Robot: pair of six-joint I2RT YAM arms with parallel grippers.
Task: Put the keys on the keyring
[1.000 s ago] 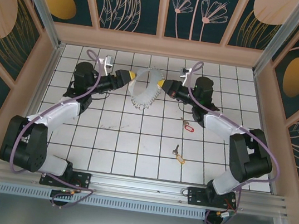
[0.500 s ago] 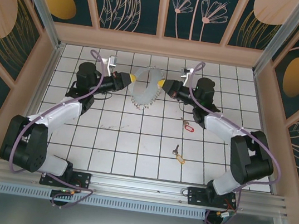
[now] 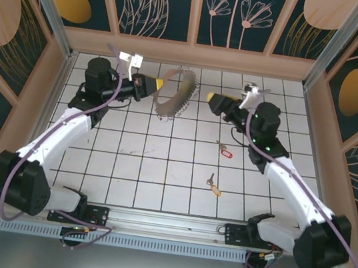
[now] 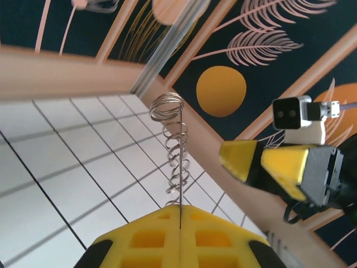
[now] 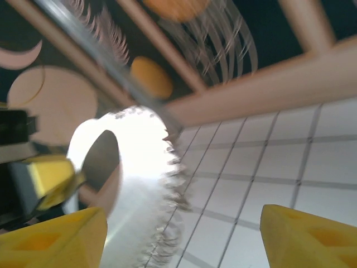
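The keyring (image 3: pixel 175 93), a wide grey band fringed with small metal rings, hangs tilted above the table's far middle. My left gripper (image 3: pixel 161 85) is shut on its left rim. In the left wrist view the yellow fingers (image 4: pixel 145 240) pinch the thin band edge-on, and the small rings (image 4: pixel 174 151) stack above the left gripper (image 4: pixel 180 210). My right gripper (image 3: pixel 210 97) stands open, apart from the keyring's right side. In the right wrist view the keyring (image 5: pixel 134 184) lies ahead of the right gripper (image 5: pixel 183 216). Two keys lie on the tiles: one with a red tag (image 3: pixel 225 152), one with a tan tag (image 3: pixel 214 188).
The white gridded table (image 3: pixel 160 171) is fenced by wooden walls (image 3: pixel 191 53) at the back and both sides. Both keys sit right of centre, nearer the right arm. The right gripper (image 4: pixel 268 167) faces the left wrist camera, close by on the right.
The right gripper opened, let go of the keyring and drew back to the right. The left gripper shut on the keyring's left rim and lifted it, tilting it toward the back.
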